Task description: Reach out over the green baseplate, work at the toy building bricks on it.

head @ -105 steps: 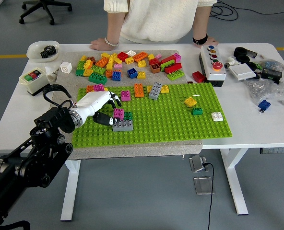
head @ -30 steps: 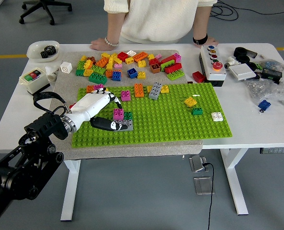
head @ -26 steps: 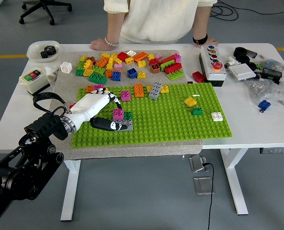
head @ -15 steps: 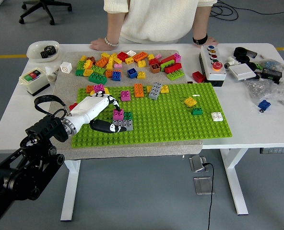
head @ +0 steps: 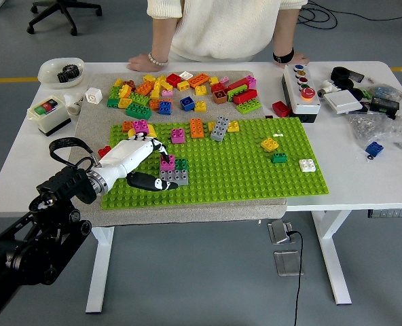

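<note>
We're looking at a lab or workshop: grey floor with yellow tape line (head: 11, 79), an emergency-stop button box (head: 301, 90), office chair (head: 64, 15) far left.

My right arm is out of the picture. My left hand (head: 134, 163) covers part of the green baseplate (head: 242, 170), and whether my thumb touches the grey brick (head: 175, 177) I cannot tell. The top edge cuts off the person (head: 221, 27) above the chest. The dark bits in the white bowl (head: 60, 70) are too small to name.
</note>
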You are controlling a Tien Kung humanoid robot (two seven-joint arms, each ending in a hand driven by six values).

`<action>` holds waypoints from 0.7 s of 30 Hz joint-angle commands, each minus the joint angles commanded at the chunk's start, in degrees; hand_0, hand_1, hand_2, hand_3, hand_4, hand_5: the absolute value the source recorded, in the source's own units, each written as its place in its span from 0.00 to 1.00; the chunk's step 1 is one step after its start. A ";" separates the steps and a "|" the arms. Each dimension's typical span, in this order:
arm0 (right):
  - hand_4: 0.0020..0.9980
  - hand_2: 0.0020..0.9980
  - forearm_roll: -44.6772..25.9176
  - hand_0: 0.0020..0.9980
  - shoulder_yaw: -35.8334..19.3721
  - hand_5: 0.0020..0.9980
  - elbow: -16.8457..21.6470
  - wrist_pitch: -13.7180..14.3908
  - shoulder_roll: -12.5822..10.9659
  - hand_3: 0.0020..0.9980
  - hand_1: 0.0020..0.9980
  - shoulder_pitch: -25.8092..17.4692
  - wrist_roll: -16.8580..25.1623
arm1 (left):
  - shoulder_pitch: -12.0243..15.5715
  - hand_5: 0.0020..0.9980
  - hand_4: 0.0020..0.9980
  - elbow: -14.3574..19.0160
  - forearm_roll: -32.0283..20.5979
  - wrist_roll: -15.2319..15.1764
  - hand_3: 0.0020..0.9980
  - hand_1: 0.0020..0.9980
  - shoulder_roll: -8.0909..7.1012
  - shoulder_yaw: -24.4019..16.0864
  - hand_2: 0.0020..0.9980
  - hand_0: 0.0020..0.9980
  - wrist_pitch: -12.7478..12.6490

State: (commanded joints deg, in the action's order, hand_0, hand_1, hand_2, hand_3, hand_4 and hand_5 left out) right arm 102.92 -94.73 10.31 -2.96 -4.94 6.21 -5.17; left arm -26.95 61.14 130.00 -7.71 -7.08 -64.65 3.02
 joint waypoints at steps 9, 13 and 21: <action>0.86 0.68 -0.07 0.75 0.01 0.56 0.00 0.00 -0.04 0.61 0.64 0.12 -0.01 | -0.58 0.56 1.00 -0.66 0.00 0.05 0.59 0.94 0.45 -0.05 0.86 1.00 -0.21; 0.85 0.68 -0.10 0.75 0.05 0.56 0.00 0.01 -0.01 0.61 0.64 0.13 -0.01 | -0.65 0.56 1.00 -0.89 0.00 0.05 0.59 0.94 0.45 0.04 0.86 1.00 -0.16; 0.86 0.68 -0.02 0.75 0.07 0.56 0.00 0.01 -0.03 0.61 0.64 0.04 0.01 | -0.39 0.55 1.00 -1.34 0.00 0.16 0.59 0.94 0.37 0.23 0.86 1.00 0.27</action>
State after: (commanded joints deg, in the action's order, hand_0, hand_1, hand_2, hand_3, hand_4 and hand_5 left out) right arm 102.90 -94.66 10.31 -2.95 -4.97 6.24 -5.16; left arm -27.35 59.80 130.00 -7.55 -6.71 -64.42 3.29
